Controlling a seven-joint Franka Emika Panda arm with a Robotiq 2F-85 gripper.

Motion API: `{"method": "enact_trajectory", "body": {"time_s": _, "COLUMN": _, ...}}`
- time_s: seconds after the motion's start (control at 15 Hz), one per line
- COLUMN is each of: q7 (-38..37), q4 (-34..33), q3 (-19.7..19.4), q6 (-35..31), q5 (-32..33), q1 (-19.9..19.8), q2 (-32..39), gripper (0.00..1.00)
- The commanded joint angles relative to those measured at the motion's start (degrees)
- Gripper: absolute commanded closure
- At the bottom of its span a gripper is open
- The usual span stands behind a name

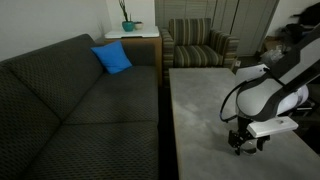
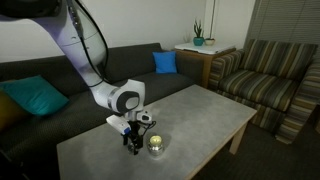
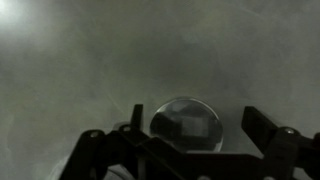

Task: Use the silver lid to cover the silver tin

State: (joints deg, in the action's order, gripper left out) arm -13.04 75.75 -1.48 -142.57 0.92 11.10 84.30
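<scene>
The silver lid (image 3: 187, 125) is a flat round disc lying on the grey table, seen in the wrist view between my fingers. My gripper (image 3: 197, 120) is open around it, with a gap on the right side of the lid. In an exterior view my gripper (image 2: 131, 144) is down at the table surface, and the shiny silver tin (image 2: 157, 146) stands just beside it, apart from it. In the exterior view from the opposite side my gripper (image 1: 243, 143) is low over the table and the lid shows between my fingers, but the tin is hidden.
The grey table (image 2: 200, 112) has a dark sofa (image 2: 60, 95) alongside it with blue cushions (image 2: 165, 62). A striped armchair (image 2: 275, 75) stands past the table's far end, and a side table with a plant (image 2: 198, 42) in the corner.
</scene>
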Motion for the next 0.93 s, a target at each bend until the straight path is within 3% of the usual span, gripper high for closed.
{"method": "enact_trajectory", "body": {"time_s": 0.0, "q7": 3.6, "q4": 1.8, "q3": 2.2, "q6": -2.8, "q5": -0.9, "q1": -3.1, "q2": 0.0, "gripper": 0.00}}
{"method": "enact_trajectory", "body": {"time_s": 0.4, "q7": 5.5, "q4": 3.9, "q3": 3.2, "q6": -7.5, "q5": -1.3, "q1": -4.8, "q2": -0.1, "gripper": 0.00}}
{"method": "enact_trajectory", "body": {"time_s": 0.87, "q7": 0.6, "q4": 4.5, "q3": 1.9, "q6": -7.0, "q5": -3.6, "q1": -4.0, "q2": -0.3, "gripper": 0.00}}
